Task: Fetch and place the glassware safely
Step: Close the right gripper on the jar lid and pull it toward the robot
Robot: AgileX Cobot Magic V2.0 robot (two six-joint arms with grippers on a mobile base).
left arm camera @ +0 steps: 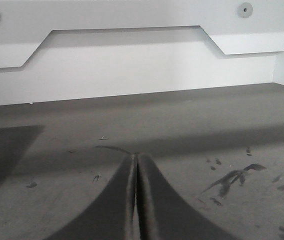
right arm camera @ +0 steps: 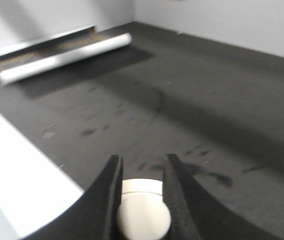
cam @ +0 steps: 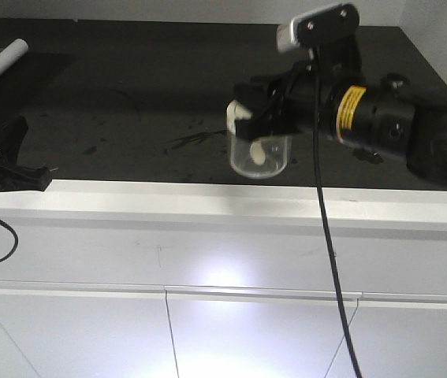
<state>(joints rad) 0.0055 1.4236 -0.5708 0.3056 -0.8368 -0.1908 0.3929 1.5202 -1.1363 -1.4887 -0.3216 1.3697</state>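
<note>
At the countertop's (cam: 89, 87) front edge, about mid-length: glass jar (cam: 261, 161) pinched by the right gripper (right arm camera: 143, 165).
Its fingers clamp either side of the cream-white lid (right arm camera: 143, 215). The jar axis is roughly vertical, lid up, clear body below the fingers; surface contact cannot be determined. Left gripper (left arm camera: 135, 160) sits at the front-left edge, jaws pressed together, empty. White tube (right arm camera: 64, 56) lies near the back-left corner, well apart. Dark smudges (cam: 195, 140) mark the surface behind the jar. Black cable (cam: 329, 236) hangs over the front edge beside it.
</note>
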